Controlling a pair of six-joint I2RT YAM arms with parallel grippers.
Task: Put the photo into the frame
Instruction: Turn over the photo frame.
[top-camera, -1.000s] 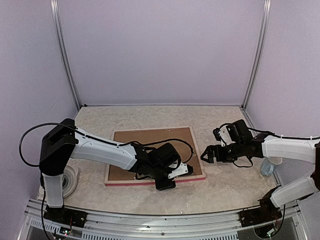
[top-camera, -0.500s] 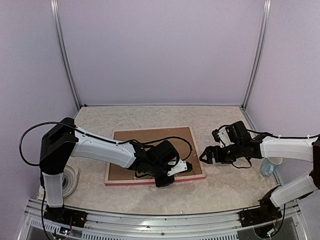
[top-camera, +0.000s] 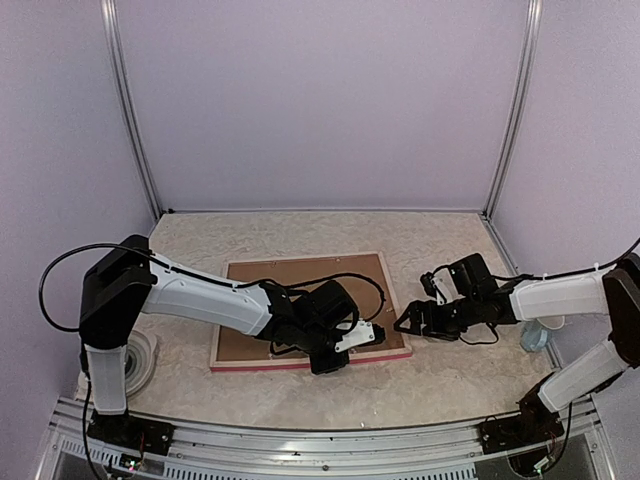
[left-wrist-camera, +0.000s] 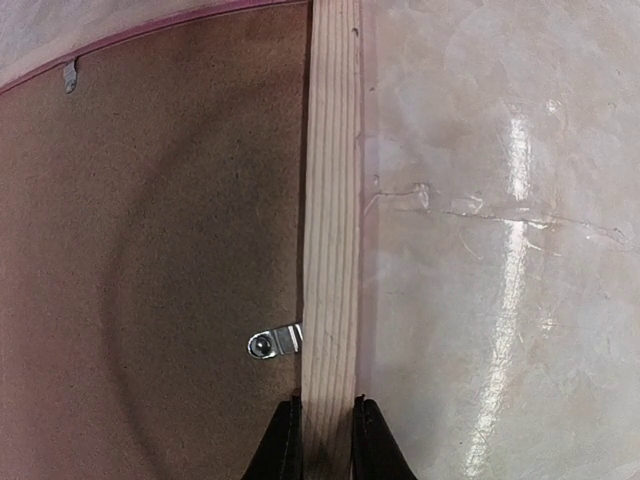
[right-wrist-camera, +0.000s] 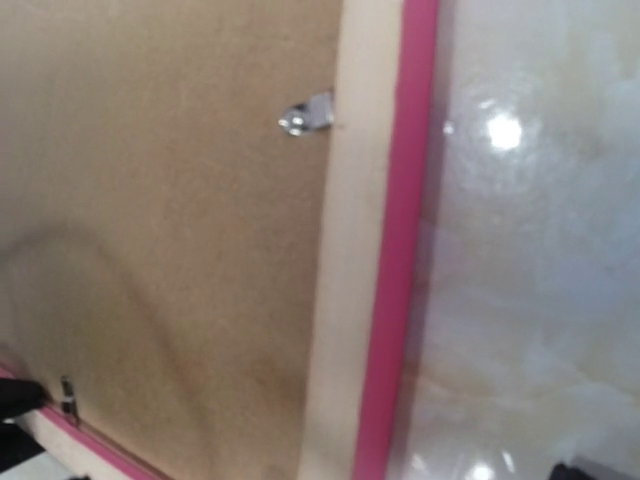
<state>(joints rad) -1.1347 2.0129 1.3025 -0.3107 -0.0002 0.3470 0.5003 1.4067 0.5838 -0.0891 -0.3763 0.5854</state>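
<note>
frame (top-camera: 250, 366) flat on table (top-camera: 300, 232), backing board (top-camera: 290, 285) inside it, cup (top-camera: 535, 336) far right

Soft, even light; white glare streaks the glossy pale marbled tabletop (left-wrist-camera: 515, 200), and the right wrist view is blurred.

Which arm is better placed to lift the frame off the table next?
Left. The left end effector is shut on the frame's wooden rail, next to a metal clip. The right end effector hangs open beside the frame, gripping nothing.
</note>
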